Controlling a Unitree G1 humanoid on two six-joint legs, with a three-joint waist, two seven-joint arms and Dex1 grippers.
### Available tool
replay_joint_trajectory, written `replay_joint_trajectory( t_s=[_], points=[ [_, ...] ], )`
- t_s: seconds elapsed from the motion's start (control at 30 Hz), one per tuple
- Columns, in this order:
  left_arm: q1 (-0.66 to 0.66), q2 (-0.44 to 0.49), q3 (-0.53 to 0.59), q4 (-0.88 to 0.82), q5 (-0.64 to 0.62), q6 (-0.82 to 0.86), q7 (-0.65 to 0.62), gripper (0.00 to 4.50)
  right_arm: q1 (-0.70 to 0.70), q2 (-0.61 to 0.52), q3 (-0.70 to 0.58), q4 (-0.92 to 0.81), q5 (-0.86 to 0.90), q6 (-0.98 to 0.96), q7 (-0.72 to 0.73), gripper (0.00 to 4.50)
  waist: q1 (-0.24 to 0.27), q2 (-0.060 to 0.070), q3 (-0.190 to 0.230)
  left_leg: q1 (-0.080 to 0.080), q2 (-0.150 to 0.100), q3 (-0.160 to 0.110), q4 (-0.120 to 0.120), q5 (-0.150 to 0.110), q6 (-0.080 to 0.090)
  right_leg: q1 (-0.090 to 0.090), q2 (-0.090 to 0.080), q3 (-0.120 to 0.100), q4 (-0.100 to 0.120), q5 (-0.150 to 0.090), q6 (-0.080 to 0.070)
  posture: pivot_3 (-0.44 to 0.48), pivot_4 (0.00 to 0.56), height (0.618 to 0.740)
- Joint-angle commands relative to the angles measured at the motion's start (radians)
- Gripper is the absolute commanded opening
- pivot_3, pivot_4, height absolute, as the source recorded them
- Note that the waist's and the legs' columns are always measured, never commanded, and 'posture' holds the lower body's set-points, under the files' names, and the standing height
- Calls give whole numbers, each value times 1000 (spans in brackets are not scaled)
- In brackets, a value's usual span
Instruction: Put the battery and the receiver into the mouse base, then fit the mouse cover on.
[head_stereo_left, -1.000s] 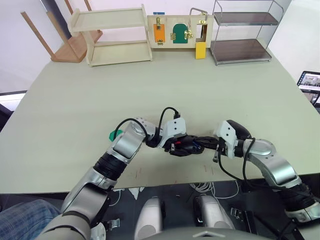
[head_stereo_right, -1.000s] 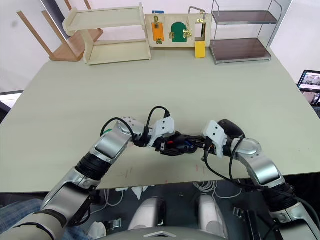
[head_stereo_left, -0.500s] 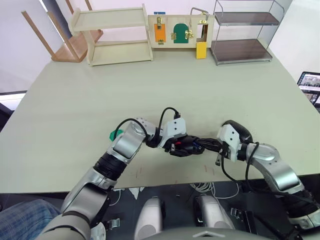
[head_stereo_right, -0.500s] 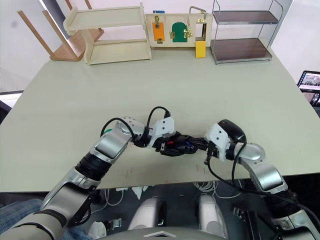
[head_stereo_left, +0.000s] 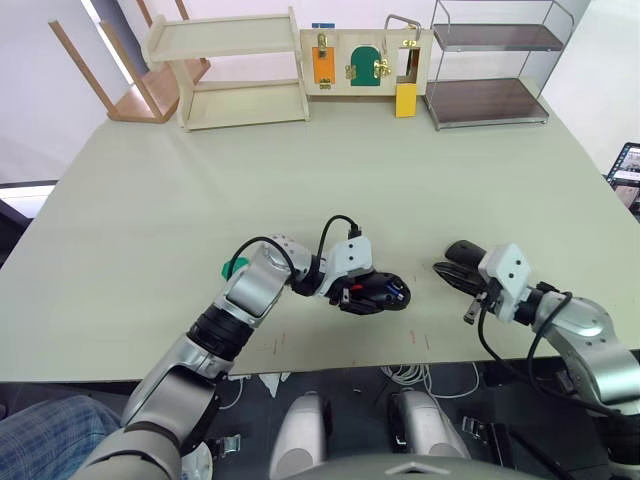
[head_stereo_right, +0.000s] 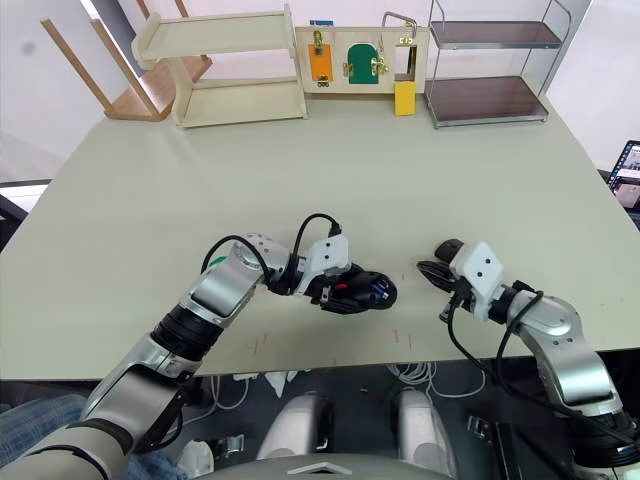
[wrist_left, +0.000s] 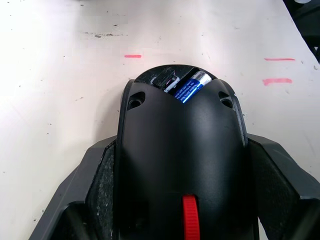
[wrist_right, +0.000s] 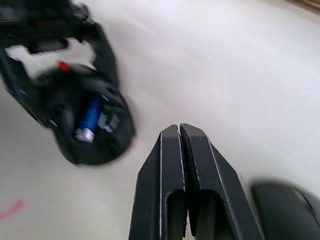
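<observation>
Near the table's (head_stereo_left: 150, 200) front edge, the left gripper (wrist_left: 180, 190) clamps the mouse base (head_stereo_left: 372, 294) from both sides, with the battery (wrist_right: 89, 118) lying blue in its open compartment. Well off to the right, the right gripper (wrist_right: 181, 142) hangs with fingers pressed together, holding nothing, pointed toward the base. The mouse cover (head_stereo_right: 447, 249) rests just beyond that gripper's wrist. Shelves (head_stereo_left: 225, 70) line the far edge.
</observation>
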Motion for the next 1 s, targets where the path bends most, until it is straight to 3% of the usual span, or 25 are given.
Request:
replay_joint_trajectory(
  t_s=[0.03,0.07,0.17,0.27,0.37,0.4,0.5,1.0],
  points=[
    [14,6,-21,4,5,6,-19,3029,43,-6,-62,-63,39,-13,-1,70,4,0,0,0,0,0,0,0,0,0,0,0,0,0,0,0,150,740],
    [14,7,-21,4,5,5,-18,3029,53,-12,-66,-67,41,-3,-2,70,4,0,0,0,0,0,0,0,0,0,0,0,0,0,0,0,150,740],
    [18,9,-20,3,5,5,-17,3029,99,-10,-99,-78,95,-34,42,844,6,0,0,0,0,0,0,0,0,0,0,0,0,0,0,0,150,740],
    [21,9,-19,-2,4,6,-15,3029,153,-5,-132,-87,146,-104,105,2156,5,0,0,0,0,0,0,0,0,0,0,0,0,0,0,0,150,740],
    [22,9,-18,-5,3,8,-14,3029,197,-25,-153,-82,195,-130,186,2789,7,0,0,0,0,0,0,0,0,0,0,0,0,0,0,0,150,740],
    [22,10,-18,-4,4,8,-14,3029,213,-39,-162,-72,206,-141,222,3329,7,0,0,0,0,0,0,0,0,0,0,0,0,0,0,0,150,740],
    [22,9,-17,-4,4,9,-11,3029,263,-49,-206,-44,254,-168,291,4390,8,0,0,0,0,0,0,0,0,0,0,0,0,0,0,0,150,740],
    [26,5,-18,-10,3,4,-7,3029,428,-2,-314,182,269,-462,502,4459,8,1,0,0,0,0,0,0,0,0,-1,0,-1,-1,0,0,150,740]
  ],
)
